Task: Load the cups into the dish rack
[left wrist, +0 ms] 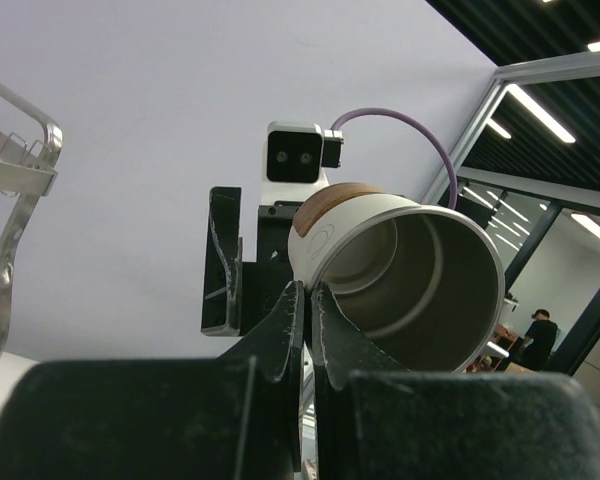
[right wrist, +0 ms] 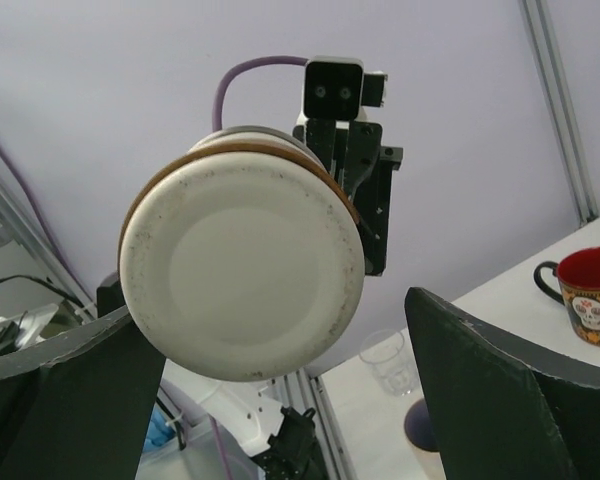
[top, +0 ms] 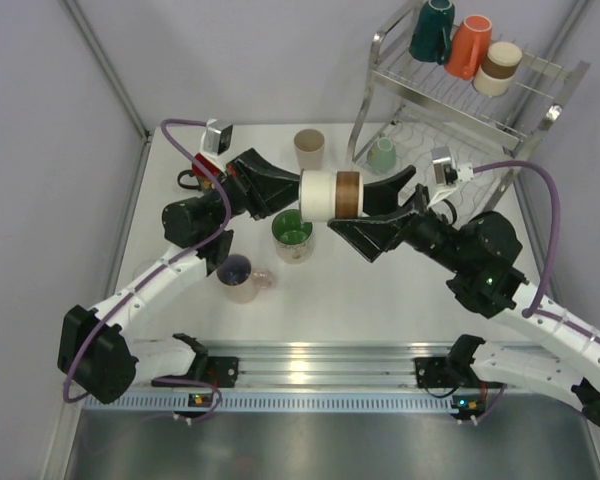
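Note:
A white-and-brown cup [top: 330, 194] hangs on its side above the table. My left gripper [top: 296, 190] is shut on its rim, as the left wrist view confirms with the fingertips [left wrist: 298, 292] pinching the cup's [left wrist: 420, 262] edge. My right gripper [top: 350, 208] stands open with a finger on either side of the base end. In the right wrist view the round white base [right wrist: 242, 270] fills the space between those fingers [right wrist: 490, 380]; the right one stands apart from it. The dish rack [top: 540, 100] holds a teal cup [top: 432, 30], an orange cup [top: 467, 46] and a beige-and-brown cup [top: 499, 66] on top, and a mint cup [top: 382, 155] below.
On the table stand a beige cup [top: 309, 148], a green-lined cup [top: 292, 235] just under the held cup, a pinkish cup [top: 242, 278] and a red mug [right wrist: 590, 305] behind the left arm. A clear glass [right wrist: 385, 360] shows in the right wrist view.

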Robot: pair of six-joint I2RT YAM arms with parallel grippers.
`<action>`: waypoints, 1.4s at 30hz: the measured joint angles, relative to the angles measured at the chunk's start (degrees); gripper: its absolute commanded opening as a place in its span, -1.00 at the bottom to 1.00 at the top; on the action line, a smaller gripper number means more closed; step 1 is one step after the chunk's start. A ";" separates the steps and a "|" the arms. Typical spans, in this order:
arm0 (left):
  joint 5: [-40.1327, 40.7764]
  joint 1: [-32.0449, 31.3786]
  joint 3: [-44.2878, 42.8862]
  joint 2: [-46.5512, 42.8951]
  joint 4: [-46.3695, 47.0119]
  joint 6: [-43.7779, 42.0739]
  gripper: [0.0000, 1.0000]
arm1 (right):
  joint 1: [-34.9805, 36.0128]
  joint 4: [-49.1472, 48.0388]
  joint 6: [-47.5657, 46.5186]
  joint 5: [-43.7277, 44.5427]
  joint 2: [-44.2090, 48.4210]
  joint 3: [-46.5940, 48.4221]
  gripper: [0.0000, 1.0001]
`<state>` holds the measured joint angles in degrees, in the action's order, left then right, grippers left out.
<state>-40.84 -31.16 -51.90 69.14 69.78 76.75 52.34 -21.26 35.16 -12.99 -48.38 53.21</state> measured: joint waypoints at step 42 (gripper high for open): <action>1.46 0.09 1.38 2.36 2.23 1.03 -0.13 | 0.00 -7.82 -2.34 2.78 -1.75 0.52 -1.00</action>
<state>-39.38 -31.07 -50.52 71.50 72.01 77.78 52.34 -29.08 32.82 -10.22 -50.13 53.74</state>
